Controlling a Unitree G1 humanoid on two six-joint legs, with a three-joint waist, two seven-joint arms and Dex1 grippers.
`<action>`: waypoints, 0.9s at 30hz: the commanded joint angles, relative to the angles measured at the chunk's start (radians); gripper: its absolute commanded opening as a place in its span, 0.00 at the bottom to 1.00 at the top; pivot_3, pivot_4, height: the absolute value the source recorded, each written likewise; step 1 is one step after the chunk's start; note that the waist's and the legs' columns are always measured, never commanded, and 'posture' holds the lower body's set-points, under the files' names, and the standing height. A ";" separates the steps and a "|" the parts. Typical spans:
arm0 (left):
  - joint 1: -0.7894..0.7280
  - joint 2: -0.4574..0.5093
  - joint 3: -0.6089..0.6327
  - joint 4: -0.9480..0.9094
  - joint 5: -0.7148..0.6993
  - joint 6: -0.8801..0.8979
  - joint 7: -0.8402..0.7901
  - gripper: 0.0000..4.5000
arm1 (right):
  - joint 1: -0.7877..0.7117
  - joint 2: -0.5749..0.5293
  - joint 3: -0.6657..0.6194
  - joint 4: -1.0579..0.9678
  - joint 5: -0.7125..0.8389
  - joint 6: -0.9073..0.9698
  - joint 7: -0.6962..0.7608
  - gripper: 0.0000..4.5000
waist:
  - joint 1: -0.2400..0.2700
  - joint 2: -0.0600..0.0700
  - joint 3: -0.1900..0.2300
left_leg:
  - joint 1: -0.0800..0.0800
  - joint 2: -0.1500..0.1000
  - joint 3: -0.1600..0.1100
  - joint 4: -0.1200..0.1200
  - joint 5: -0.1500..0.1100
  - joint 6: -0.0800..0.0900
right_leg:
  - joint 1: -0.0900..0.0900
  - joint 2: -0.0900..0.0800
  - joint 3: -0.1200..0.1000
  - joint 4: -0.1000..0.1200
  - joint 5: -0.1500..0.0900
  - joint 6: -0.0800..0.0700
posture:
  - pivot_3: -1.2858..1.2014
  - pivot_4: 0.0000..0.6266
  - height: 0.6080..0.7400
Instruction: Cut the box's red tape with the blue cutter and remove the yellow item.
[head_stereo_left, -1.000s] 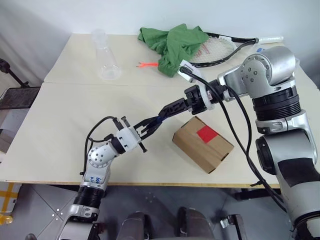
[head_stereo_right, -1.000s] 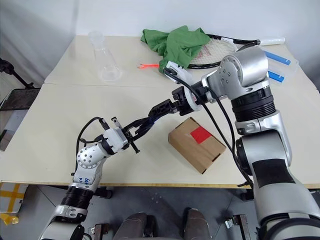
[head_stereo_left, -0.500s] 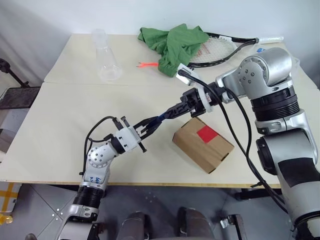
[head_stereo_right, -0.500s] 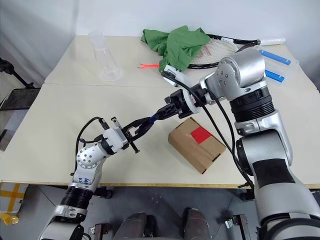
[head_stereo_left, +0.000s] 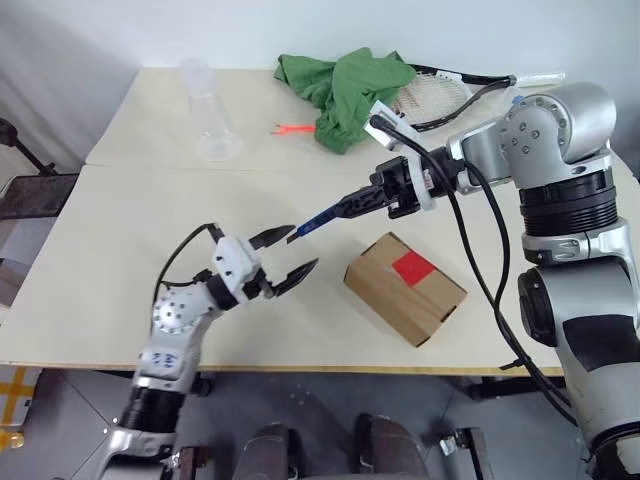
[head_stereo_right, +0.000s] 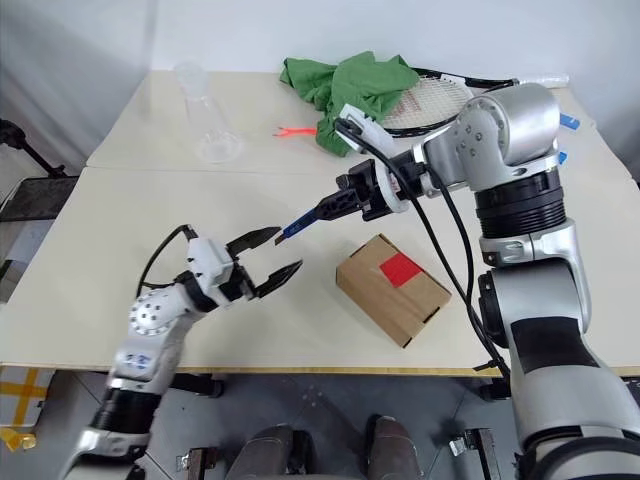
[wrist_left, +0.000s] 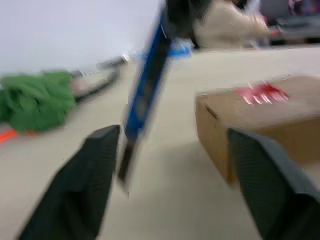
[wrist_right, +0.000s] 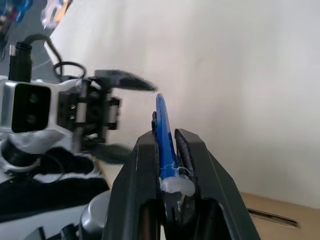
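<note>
1. The right gripper (head_stereo_right: 340, 207) is clamped on the cutter (head_stereo_left: 322, 215), holding its rear end so that the slim blue body sticks out past the fingertips toward the left gripper (head_stereo_left: 283, 256). Judging by the pose, that leaves the working end free to be brought to the tape.
2. The left gripper stands spread wide and holds nothing. The cutter's free tip sits just above and between its two fingers (wrist_left: 95, 185), apart from both. It reads as a handover finished, with the cutter now in the right hand alone.
3. The box (head_stereo_left: 405, 287) lies on the table (head_stereo_left: 110, 250) just below the right gripper and near the left one's open fingers, within reach of the cutter. The tape (head_stereo_left: 412, 267) faces up on its top, uncut, and the flaps look closed.
4. Beyond the jaws, at the table's far side, lie a green cloth (head_stereo_left: 345, 80), a racket (head_stereo_left: 440, 95) and a clear flask (head_stereo_left: 208, 115), all well apart from the work.
5. The yellow item is presumably inside the closed box.
6. The left wrist view is smeared, so the cutter's tip and any blade cannot be made out there. In the right wrist view the fingers cover the held end.
</note>
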 joint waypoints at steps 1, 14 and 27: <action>0.052 0.069 0.070 -0.082 -0.100 0.123 -0.046 1.00 | -0.006 -0.022 -0.065 -0.038 0.009 0.004 -0.023 0.04 | -0.003 0.000 0.000 | 0.000 0.000 0.000 0.000 0.000 0.000 | 0.000 0.000 0.000 0.000 0.000 0.000 | 0.52 0.24 1.00; -0.025 -0.113 -0.118 -0.404 -0.184 0.428 0.128 1.00 | 0.163 -0.162 -0.276 -0.282 0.034 -0.052 -0.064 0.04 | 0.034 0.001 0.001 | -0.006 -0.004 -0.005 0.002 0.000 0.001 | 0.000 -0.001 0.001 -0.004 0.001 0.001 | 0.52 0.24 1.00; -0.372 -0.141 -0.270 -0.143 -0.097 0.519 -0.006 0.24 | 0.466 -0.308 -0.526 -0.621 0.065 -0.126 -0.116 0.04 | 0.041 0.001 0.001 | -0.008 -0.001 -0.004 0.002 0.001 0.000 | 0.000 0.003 -0.001 -0.007 0.001 0.001 | 0.52 0.24 1.00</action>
